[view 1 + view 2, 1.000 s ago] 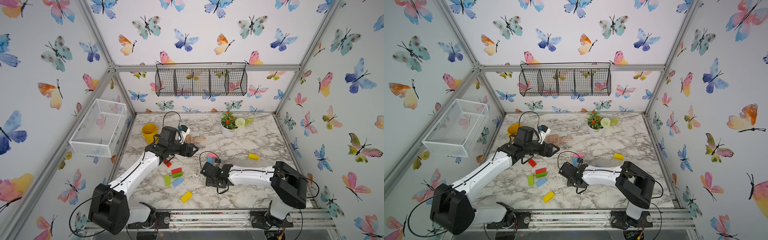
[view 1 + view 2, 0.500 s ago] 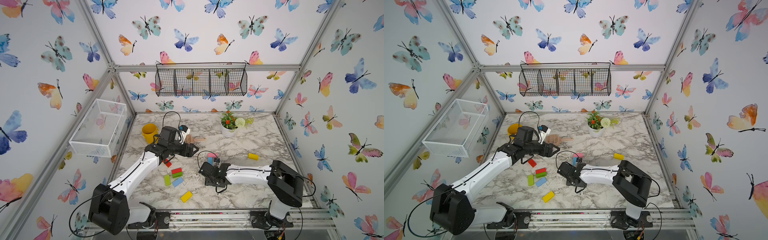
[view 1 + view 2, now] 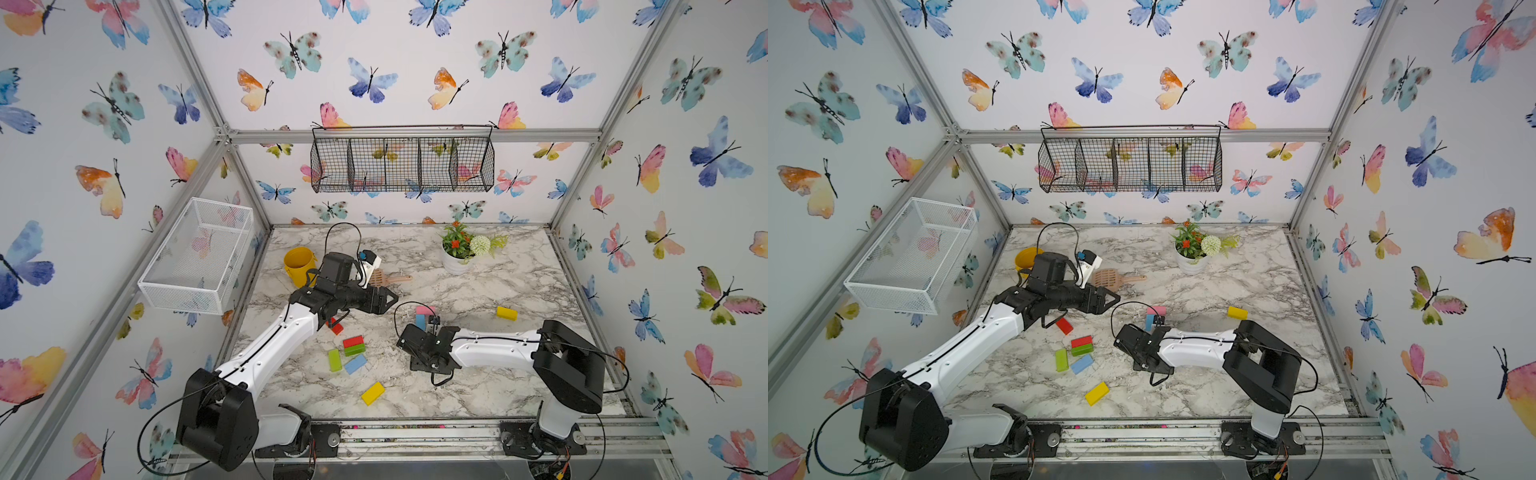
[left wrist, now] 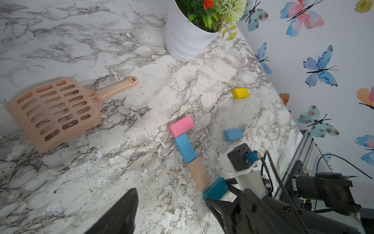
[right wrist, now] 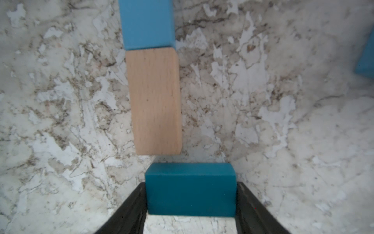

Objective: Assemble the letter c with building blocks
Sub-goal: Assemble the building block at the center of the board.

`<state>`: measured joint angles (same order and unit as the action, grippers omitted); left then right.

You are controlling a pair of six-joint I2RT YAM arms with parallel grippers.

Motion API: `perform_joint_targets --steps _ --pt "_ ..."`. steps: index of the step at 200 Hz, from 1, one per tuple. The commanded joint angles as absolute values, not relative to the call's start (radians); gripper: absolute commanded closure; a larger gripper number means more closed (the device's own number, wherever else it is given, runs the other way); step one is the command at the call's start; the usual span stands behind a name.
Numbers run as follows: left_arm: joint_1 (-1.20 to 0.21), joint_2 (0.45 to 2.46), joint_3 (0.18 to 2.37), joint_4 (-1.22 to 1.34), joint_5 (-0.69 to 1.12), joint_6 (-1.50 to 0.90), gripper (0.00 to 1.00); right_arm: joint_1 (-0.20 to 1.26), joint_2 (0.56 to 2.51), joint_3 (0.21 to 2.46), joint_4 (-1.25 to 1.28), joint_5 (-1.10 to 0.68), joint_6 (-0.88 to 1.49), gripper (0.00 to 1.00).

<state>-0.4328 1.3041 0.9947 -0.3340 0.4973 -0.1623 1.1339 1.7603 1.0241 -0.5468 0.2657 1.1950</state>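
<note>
Your right gripper point(image 5: 191, 185) has its black fingers point(image 5: 131, 210) pressed against the two short ends of the teal block point(image 5: 190, 194), so it's clamped on that one. I honestly can't tell if the block is sitting on the marble or a hair above it. It's a smooth, matte painted brick with crisp edges, turned crosswise just off the end of the tan block point(image 5: 155, 101), with a thin sliver of table showing between them. The tan one is bare wood with visible grain and rounded corners. It butts end to end against a light blue block point(image 5: 146, 24), and a pink block point(image 4: 180, 125) lies crosswise touching the far end of that, so you've got a spine with a hook at each end near the table's middle. A spare blue block point(image 4: 233, 134) and a yellow block point(image 4: 240, 93) sit apart from it, toward the wall on your right. Your left gripper point(image 3: 390, 298) hovers with its jaws spread and nothing in them, near the tan slotted plastic scoop point(image 4: 54, 113). Closer to the front edge there's a loose cluster with a red block point(image 3: 353, 341) touching a green block point(image 3: 354, 350), all on the scuffed marble-pattern table point(image 4: 60, 40).
</note>
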Motion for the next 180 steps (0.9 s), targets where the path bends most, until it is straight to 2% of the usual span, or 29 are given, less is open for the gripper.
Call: perform_joint_targets --steps 1,180 --pt "-0.428 1.276 0.984 -0.325 0.521 -0.165 0.19 1.136 1.782 1.04 -0.581 0.291 1.203 0.33" --pt "-0.429 1.284 0.986 -0.324 0.523 -0.166 0.19 1.109 1.801 1.055 -0.575 0.282 1.179 0.31"
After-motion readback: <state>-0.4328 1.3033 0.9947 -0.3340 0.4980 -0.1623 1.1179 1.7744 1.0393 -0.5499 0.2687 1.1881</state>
